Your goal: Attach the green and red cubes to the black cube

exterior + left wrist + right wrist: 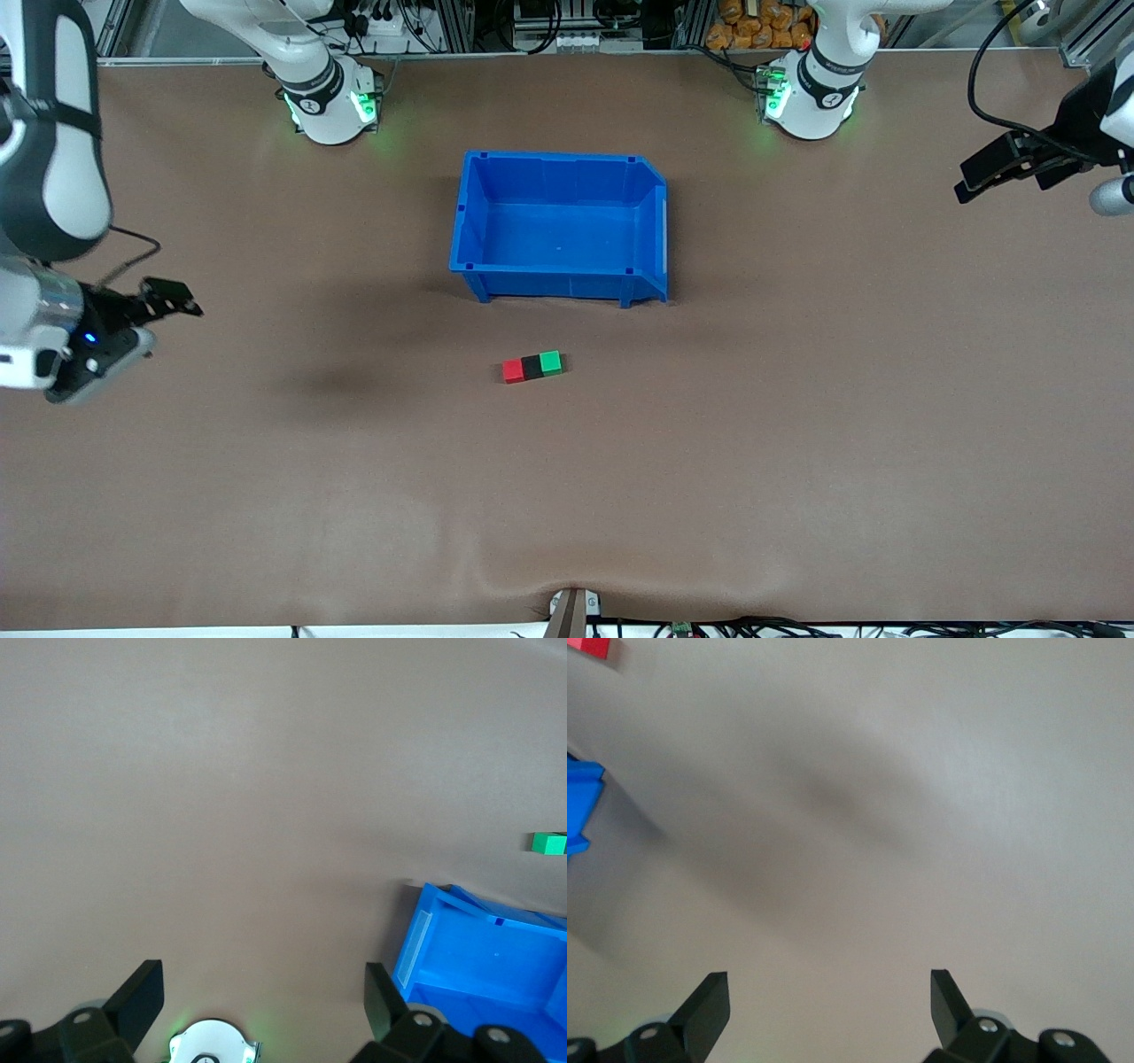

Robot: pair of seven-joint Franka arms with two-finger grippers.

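Observation:
Three small cubes lie in one touching row on the brown table, nearer the front camera than the blue bin: the red cube (512, 370), the black cube (532, 367) in the middle, and the green cube (550, 362). The green cube (549, 843) also shows in the left wrist view, and a corner of the red cube (594, 647) in the right wrist view. My left gripper (1001, 170) hangs open and empty over the left arm's end of the table. My right gripper (168, 299) hangs open and empty over the right arm's end. Both are far from the cubes.
A blue open bin (560, 266) stands mid-table, between the arm bases and the cubes, with nothing in it. It shows partly as the bin (478, 948) in the left wrist view and the bin (580, 806) in the right wrist view. The left arm's base (213, 1045) shows between the left fingers.

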